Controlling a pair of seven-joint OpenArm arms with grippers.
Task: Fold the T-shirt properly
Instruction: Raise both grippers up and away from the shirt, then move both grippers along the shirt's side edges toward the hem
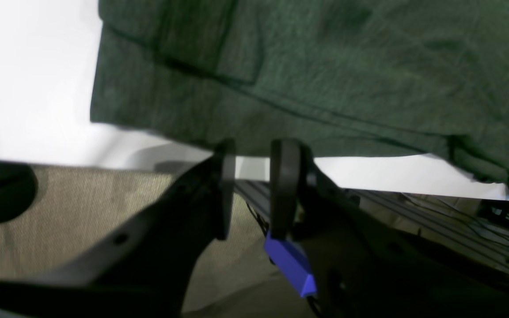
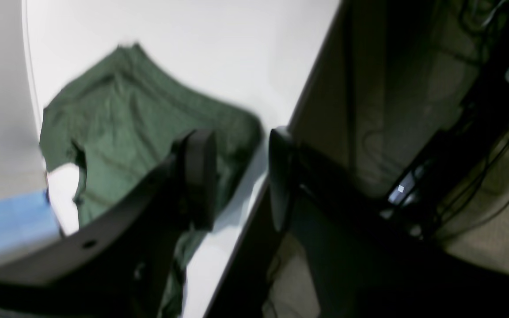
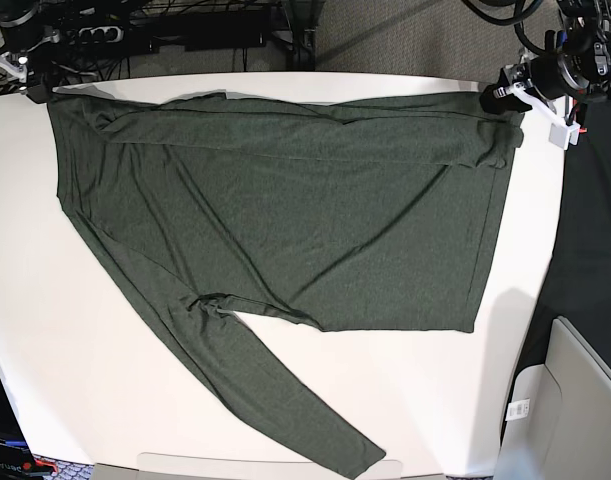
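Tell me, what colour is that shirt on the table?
Dark olive green with a heathered look. The shirt shows best in the base view, spread on the white table.

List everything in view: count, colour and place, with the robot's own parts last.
T-shirt: one, dark olive green, long-sleeved, spread over most of the table, one sleeve trailing toward the near edge.
table: one, white, under the shirt.
cables: several, black, on the floor past the far edge.
left gripper: one, black, jaws apart at the table's edge beside the shirt's hem, holding nothing.
right gripper: one, black, jaws apart over the table's edge, nothing between them.
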